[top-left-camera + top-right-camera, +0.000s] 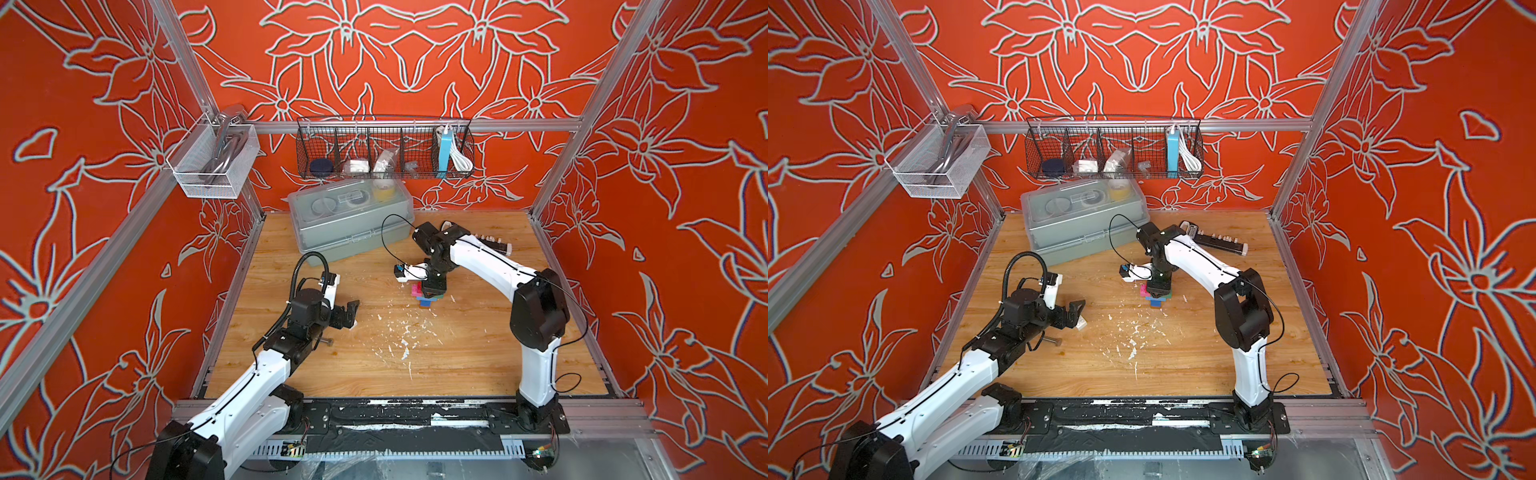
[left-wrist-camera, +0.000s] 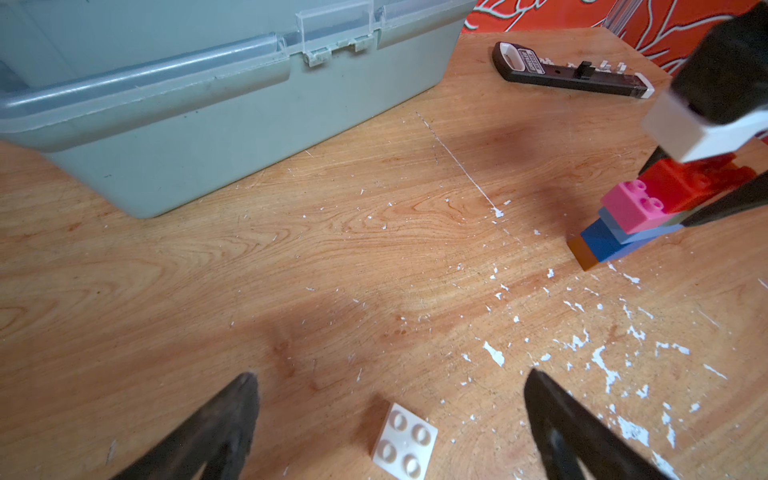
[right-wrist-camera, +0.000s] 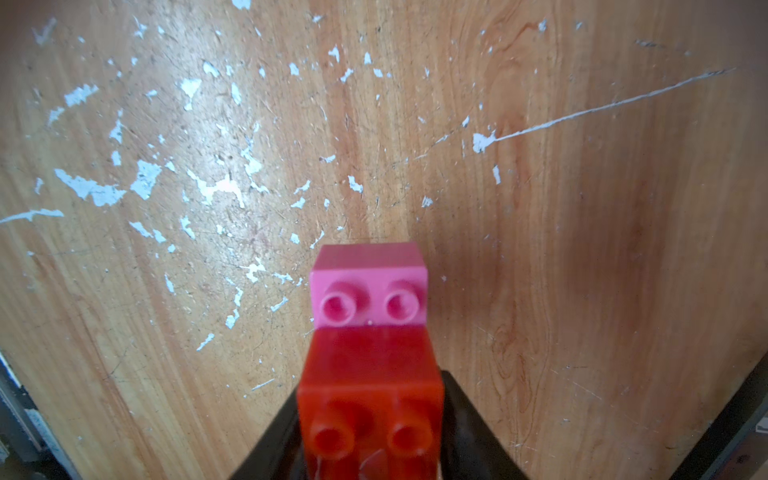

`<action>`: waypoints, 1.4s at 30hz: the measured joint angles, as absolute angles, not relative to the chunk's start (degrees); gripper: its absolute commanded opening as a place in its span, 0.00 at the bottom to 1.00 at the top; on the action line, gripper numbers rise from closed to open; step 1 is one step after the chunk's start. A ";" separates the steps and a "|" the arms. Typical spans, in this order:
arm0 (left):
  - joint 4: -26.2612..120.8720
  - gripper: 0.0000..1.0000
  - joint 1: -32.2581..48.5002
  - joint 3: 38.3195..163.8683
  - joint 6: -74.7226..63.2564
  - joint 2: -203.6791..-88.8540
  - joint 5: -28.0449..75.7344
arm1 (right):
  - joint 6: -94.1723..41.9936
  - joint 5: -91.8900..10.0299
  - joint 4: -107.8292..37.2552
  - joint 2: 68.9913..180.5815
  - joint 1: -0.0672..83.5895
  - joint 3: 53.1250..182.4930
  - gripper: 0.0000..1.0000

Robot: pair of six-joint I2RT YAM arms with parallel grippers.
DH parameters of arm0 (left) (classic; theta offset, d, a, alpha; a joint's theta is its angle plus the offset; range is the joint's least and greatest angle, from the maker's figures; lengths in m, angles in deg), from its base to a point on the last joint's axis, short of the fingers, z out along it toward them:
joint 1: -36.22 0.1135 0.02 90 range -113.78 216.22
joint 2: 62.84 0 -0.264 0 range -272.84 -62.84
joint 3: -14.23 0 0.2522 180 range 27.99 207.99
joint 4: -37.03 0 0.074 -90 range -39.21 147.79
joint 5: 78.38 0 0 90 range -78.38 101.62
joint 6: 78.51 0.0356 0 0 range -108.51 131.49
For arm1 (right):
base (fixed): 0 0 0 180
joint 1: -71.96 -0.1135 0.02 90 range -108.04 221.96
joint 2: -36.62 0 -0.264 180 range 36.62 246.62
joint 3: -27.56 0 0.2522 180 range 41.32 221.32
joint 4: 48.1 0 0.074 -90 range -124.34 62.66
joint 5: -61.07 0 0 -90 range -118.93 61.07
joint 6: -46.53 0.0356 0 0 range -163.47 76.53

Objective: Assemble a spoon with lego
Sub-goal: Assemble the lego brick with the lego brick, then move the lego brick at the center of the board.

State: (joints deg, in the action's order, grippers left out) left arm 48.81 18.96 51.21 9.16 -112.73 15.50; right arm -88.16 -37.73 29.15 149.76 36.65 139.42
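The spoon (image 1: 426, 296) (image 1: 1156, 297) stands mid-table as a small stack of lego: brown at the base, blue and light blue above, then pink (image 2: 633, 205) (image 3: 370, 286) and red (image 3: 370, 407) on top. My right gripper (image 1: 431, 289) (image 1: 1159, 287) (image 3: 372, 380) points down on it, with a black finger on each side of the red brick. A loose white square brick (image 2: 405, 442) (image 1: 1081, 324) lies studs-up on the wood. My left gripper (image 1: 353, 316) (image 1: 1079, 315) (image 2: 390, 376) hovers well above it, jaws wide apart and holding nothing.
A grey-green lidded box (image 1: 349, 220) (image 2: 208, 104) sits at the back left of the table. A black bar-shaped tool (image 1: 494, 245) (image 2: 573, 77) lies at the back right. A grey metal bolt (image 1: 328, 341) rests by the left arm. White flecks dot the wood.
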 measured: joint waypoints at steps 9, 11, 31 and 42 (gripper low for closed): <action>50.80 0.98 17.78 53.44 9.20 -113.34 14.88 | -87.61 -36.24 27.95 149.31 36.65 139.05 0.63; 52.79 0.98 16.95 55.02 9.38 -113.69 14.10 | -87.42 -35.81 27.36 148.43 36.65 138.53 0.64; 82.95 0.98 9.61 67.80 -4.72 -116.27 8.92 | -73.98 -32.83 12.25 129.07 36.65 130.33 0.70; 86.47 0.98 8.34 71.78 -9.83 -135.57 9.27 | -66.68 -33.77 6.42 122.99 36.65 124.67 0.70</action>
State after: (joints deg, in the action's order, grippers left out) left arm 86.47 8.34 71.78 -9.83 -135.57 9.27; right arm -66.68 -33.77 6.42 122.99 36.65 124.67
